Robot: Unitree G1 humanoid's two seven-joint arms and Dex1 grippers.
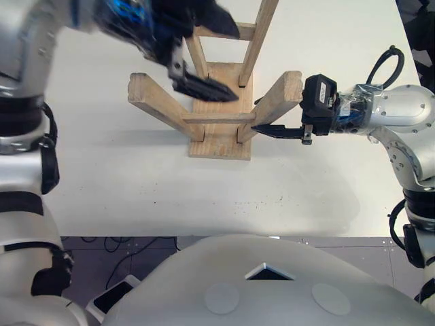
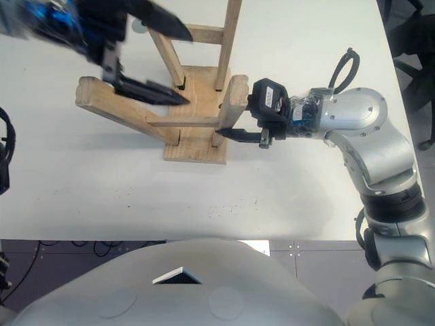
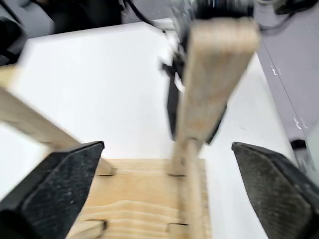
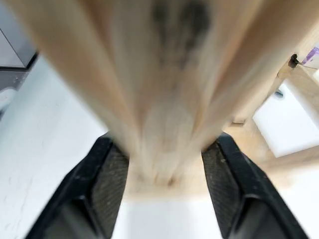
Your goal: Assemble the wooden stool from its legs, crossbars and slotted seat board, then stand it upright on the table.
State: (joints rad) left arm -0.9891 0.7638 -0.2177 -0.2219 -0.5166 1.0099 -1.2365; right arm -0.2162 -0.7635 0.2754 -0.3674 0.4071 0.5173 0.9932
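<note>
The wooden stool lies upside down, its slotted seat board [image 1: 219,148] flat on the white table and its legs pointing up. A front crossbar [image 1: 216,117] joins the near-left leg [image 1: 158,100] and near-right leg [image 1: 280,97]; a back crossbar [image 1: 230,30] joins the two far legs. My left gripper [image 1: 216,58] hangs open over the board between the legs, fingers [image 3: 55,191] wide apart and holding nothing. My right gripper [image 1: 262,123] comes in from the right, about halfway up the near-right leg [image 4: 159,99], with both pads [image 4: 107,186] pressed against it.
Bare white tabletop [image 1: 102,176] surrounds the stool on the left, right and front. The table's front edge [image 1: 204,235] runs close below the stool, with cables on the floor beyond it.
</note>
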